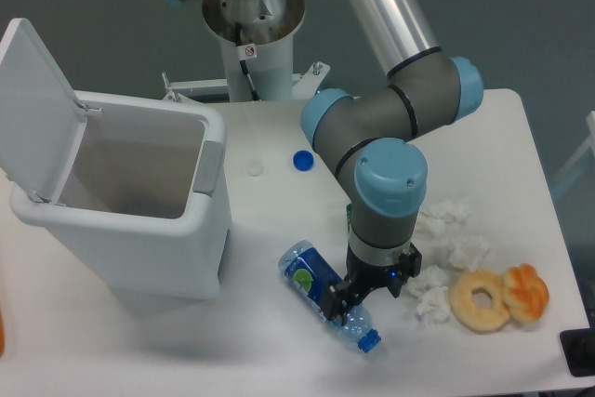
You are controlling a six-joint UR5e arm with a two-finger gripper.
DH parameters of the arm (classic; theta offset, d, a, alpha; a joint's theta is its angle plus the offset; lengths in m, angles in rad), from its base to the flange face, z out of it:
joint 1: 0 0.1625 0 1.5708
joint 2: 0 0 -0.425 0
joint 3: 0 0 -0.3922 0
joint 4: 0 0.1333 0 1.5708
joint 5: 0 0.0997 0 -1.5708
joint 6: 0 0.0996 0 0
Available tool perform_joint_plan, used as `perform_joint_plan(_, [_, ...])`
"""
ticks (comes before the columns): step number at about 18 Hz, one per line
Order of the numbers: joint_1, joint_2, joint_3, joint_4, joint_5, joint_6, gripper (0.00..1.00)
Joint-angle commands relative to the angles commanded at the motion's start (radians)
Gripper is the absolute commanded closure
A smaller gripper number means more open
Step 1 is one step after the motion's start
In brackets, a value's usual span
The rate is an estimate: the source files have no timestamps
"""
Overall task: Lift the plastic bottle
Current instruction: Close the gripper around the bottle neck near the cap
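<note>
Blue label and blue cap mark the plastic bottle, which lies on its side on the white table just to the right of the open white bin, its long axis running diagonally from the rounded base at upper left to the cap at lower right. The gripper hangs directly over the bottle's neck-side half, at the lower edge of the label, so the bottle's body stretches away up and to the left of the tool while the cap pokes out below and to the right. The fingers look dark against the clear plastic; they are spread open, not pinching the bottle, though whether they are already down around it I cannot tell from this angle. The bottle appears uncrushed, its label showing a green-and-white logo. To its right lie crumpled tissues and a doughnut.
</note>
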Motion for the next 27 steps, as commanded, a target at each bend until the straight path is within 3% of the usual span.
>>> perform_joint_plan(7, [-0.02,-0.057,0.005,0.0,0.015,-0.012,0.0])
perform_joint_plan(10, [0.008,-0.074,0.017,0.006,0.012,-0.008,0.0])
perform_joint_plan(12, [0.011,-0.1,0.023,0.043,0.017,-0.006,0.0])
perform_joint_plan(27, [0.0,-0.161,0.025,0.132,0.117,-0.106,0.0])
